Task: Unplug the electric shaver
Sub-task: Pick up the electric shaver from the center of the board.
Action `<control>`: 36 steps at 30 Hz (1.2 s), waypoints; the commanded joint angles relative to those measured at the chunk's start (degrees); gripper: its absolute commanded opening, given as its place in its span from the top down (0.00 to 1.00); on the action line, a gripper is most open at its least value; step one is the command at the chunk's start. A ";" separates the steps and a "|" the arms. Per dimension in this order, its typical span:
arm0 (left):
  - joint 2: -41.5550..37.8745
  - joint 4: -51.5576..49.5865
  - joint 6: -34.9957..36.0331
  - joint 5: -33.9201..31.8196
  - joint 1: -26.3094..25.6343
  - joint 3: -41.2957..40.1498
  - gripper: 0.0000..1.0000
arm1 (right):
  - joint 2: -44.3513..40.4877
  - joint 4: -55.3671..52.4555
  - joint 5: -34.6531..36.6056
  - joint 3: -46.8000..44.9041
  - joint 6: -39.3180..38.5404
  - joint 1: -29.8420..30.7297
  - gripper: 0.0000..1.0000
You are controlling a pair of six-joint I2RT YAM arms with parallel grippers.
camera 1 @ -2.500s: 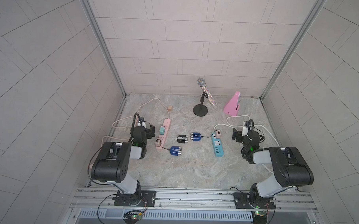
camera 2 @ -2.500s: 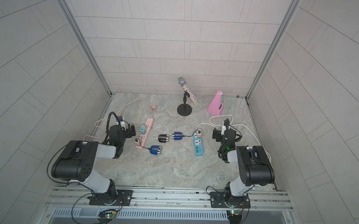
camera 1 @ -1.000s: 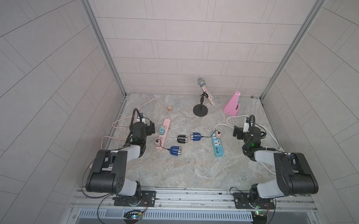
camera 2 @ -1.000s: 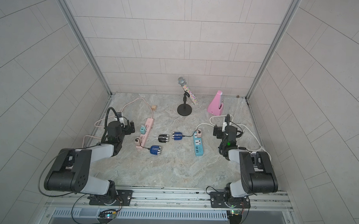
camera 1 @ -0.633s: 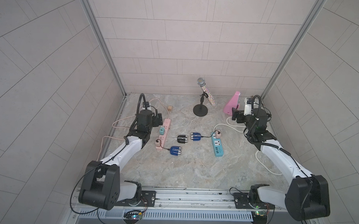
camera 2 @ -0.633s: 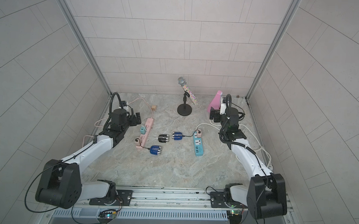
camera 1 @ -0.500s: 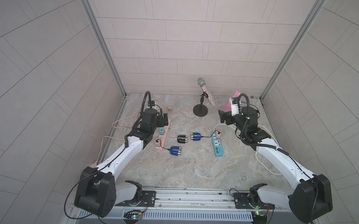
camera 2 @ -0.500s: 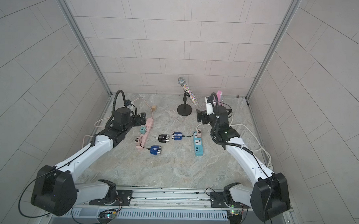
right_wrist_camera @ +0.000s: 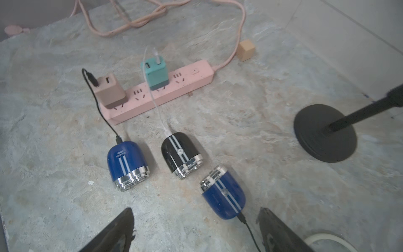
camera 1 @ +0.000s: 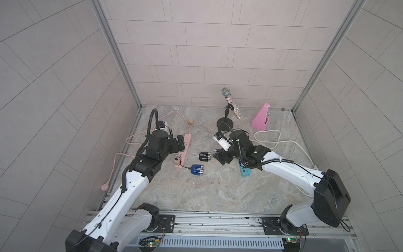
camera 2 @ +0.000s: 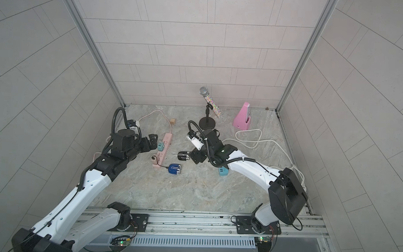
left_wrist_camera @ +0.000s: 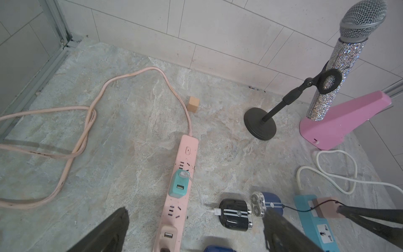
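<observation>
The right fingers (right_wrist_camera: 113, 235) stand wide apart, holding nothing, close over the blue shaver (right_wrist_camera: 222, 196). It lies on the surface (right_wrist_camera: 239, 122) beside the black shaver (right_wrist_camera: 181, 152) and is plugged into the blue power strip (left_wrist_camera: 307, 224). The left fingers (left_wrist_camera: 109, 233) spread wide above the pink power strip (left_wrist_camera: 185, 157).

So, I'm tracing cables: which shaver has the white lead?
The black shaver: its white cable runs to the teal charger. Both blue shavers use black cables.
</observation>
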 commanded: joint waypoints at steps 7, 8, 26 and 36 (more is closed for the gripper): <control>-3.83 -6.55 -5.11 4.39 0.07 -2.73 0.00 | 8.14 -4.30 -3.49 6.65 -5.08 7.04 0.16; -4.21 -6.69 -5.63 4.19 0.11 -3.20 0.00 | 9.52 -4.50 -4.12 7.15 -4.93 7.51 0.16; -11.26 -8.92 -9.33 3.60 0.10 -5.69 0.00 | 21.59 -1.19 -6.50 11.62 -5.31 13.19 0.14; -12.14 -8.75 -9.46 3.44 0.07 -6.51 0.00 | 25.57 -3.78 -5.71 15.09 -7.65 13.19 0.14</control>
